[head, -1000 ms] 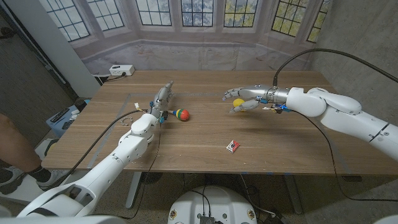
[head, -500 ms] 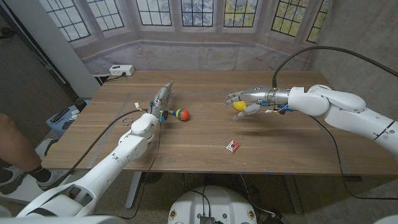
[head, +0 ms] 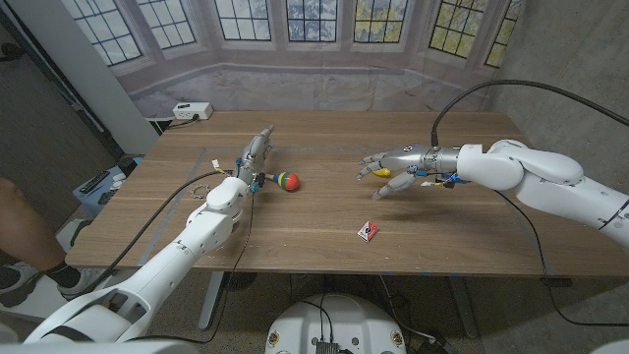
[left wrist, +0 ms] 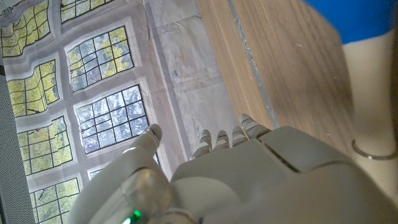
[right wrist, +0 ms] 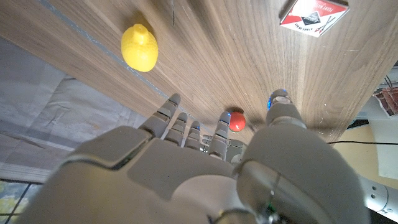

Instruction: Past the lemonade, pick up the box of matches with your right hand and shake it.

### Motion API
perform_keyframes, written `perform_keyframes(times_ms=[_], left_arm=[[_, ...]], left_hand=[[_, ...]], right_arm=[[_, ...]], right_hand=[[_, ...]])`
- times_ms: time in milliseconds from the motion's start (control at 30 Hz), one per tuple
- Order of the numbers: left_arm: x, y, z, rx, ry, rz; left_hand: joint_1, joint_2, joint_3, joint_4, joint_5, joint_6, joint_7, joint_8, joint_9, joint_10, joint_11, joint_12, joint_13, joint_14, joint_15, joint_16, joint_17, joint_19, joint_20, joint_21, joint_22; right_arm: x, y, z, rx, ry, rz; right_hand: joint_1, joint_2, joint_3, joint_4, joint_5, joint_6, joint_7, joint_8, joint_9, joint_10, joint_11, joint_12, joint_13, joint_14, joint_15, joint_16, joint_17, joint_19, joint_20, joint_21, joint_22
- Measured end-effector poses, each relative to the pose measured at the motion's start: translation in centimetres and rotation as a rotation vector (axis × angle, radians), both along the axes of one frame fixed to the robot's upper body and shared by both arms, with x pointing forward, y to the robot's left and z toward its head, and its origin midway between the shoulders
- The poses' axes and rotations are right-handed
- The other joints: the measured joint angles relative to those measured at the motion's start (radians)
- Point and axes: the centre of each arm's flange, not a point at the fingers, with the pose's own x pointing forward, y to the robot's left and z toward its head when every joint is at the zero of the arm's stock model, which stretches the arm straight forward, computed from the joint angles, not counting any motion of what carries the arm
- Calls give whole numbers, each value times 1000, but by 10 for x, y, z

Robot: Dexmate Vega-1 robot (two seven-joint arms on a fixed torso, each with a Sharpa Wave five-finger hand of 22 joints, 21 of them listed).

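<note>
Hovering above the wood-grain counter [head: 324, 211], right hand [head: 391, 167] with fingers apart and nothing in them, glossy grey shell over jointed segments. Just under those fingers, a small yellow lemon-shaped thing [head: 377, 171], smooth, oval, with a nub at one end; plainer in the right wrist view [right wrist: 139, 48]. Well apart from the hand, toward the counter's near edge, box of matches [head: 369, 231]: small, flat, rectangular, red and white card, lying on the bare wood; also in the right wrist view [right wrist: 313, 15]. Near the counter's middle, toward the left side, a small maraca with a handle, in red, yellow, green and blue bands. Beside the maraca, left hand [head: 256, 154], fingers straight and close together, pointing toward the far edge, holding nothing. At the far left corner, a white boxy power strip [head: 192, 111].
</note>
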Motion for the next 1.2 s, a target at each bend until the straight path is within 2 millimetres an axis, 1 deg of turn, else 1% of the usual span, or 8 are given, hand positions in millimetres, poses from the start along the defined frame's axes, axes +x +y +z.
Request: perform_keyframes(times_ms=[133, 233, 367, 433, 700, 800, 1033, 1200], left_arm=[[0, 1, 1, 1, -1, 2], [0, 1, 1, 1, -1, 1], [0, 3, 1, 4, -2, 3], [0, 2, 1, 6, -2, 1], [-2, 2, 4, 16, -10, -3], [-2, 3, 5, 19, -13, -4], [-5, 3, 7, 26, -20, -5], [-7, 3, 7, 33, -26, -4]], left_hand=[[0, 0, 0, 0, 0, 0, 0, 0, 0, 0, 0, 0, 0, 0, 0, 0, 0, 0, 0, 0, 0], [0, 0, 0, 0, 0, 0, 0, 0, 0, 0, 0, 0, 0, 0, 0, 0, 0, 0, 0, 0, 0], [0, 0, 0, 0, 0, 0, 0, 0, 0, 0, 0, 0, 0, 0, 0, 0, 0, 0, 0, 0, 0], [0, 0, 0, 0, 0, 0, 0, 0, 0, 0, 0, 0, 0, 0, 0, 0, 0, 0, 0, 0, 0], [0, 0, 0, 0, 0, 0, 0, 0, 0, 0, 0, 0, 0, 0, 0, 0, 0, 0, 0, 0, 0], [0, 0, 0, 0, 0, 0, 0, 0, 0, 0, 0, 0, 0, 0, 0, 0, 0, 0, 0, 0, 0], [0, 0, 0, 0, 0, 0, 0, 0, 0, 0, 0, 0, 0, 0, 0, 0, 0, 6, 6, 0, 0], [0, 0, 3, -3, 0, 0, 0, 0, 0, 0, 0, 0, 0, 0, 0, 0, 0, 6, 6, 0, 0]], right_arm=[[-3, -1, -6, -7, 2, -11], [-7, 0, -11, -16, 9, -6], [-8, -2, -14, -13, -9, -23], [-11, -1, -19, -20, -1, -19], [-16, -1, -29, -25, -33, -35], [-18, 1, -34, -28, -36, -34], [-21, 2, -44, -38, -42, -36], [-23, 1, -52, -49, -56, -42]], right_hand=[[8, -8, 0, 0, 0, 0, 0, 0, 0, -11, 0, 0, -3, -5, -5, 0, 0, 0, 0, 0, 0], [13, -2, 0, 0, 0, 0, 0, 0, 0, -11, 0, 0, -4, -5, -5, 0, 0, 0, 0, 0, 0], [22, -12, 0, 0, 8, 8, -3, 4, 0, -11, 0, 0, -4, -5, -5, 0, 0, 0, 0, 0, 0], [27, -9, 4, -4, 8, 10, -1, 4, 0, -10, 0, 0, -4, -5, -5, 0, 0, 0, 0, 0, 0], [43, -17, 4, -4, 8, 13, -5, 4, 0, -14, -3, 0, -4, -5, -5, 1, 0, 0, 0, 0, 0], [53, -16, 11, -5, 14, 13, -5, 4, 0, -14, -3, 0, -4, -5, -5, 1, 0, 0, 0, 0, 0], [72, -19, 11, -5, 16, 13, -5, 4, 0, -14, -3, 4, -4, -5, -5, 1, 0, 0, 0, 0, 0], [84, -21, 18, -4, 16, 13, -5, 4, 4, -14, -3, 4, -4, -5, -5, 5, 0, 4, -4, 0, 0]])
